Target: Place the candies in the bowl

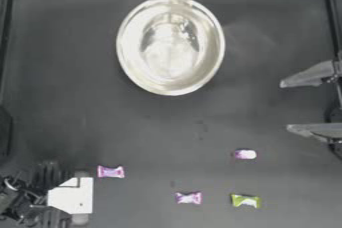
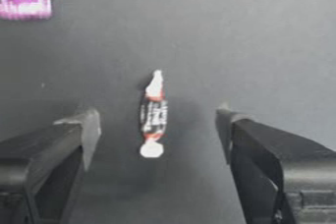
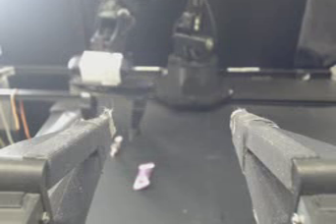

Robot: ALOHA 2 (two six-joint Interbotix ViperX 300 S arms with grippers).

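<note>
- We have the left gripper low over the bench, well away from the bowl at the near-left corner, its jaws released and standing apart on either side of the white-and-red candy, touching neither end.
- We judge this candy very light, with a small hard core and thin, crinkly twisted tails that would slip or tear loose; we would close across the plump middle band, not the tails.
- It lies lengthwise between the jaws, so they should meet its sides squarely; pressed too low, it could skid on the bench.
- The bowl looks empty; three pink candies and the yellow-green candy lie on the bench, well apart from the bowl.
- The right gripper waits at the bowl's right, jaws spread, holding nothing.
</note>
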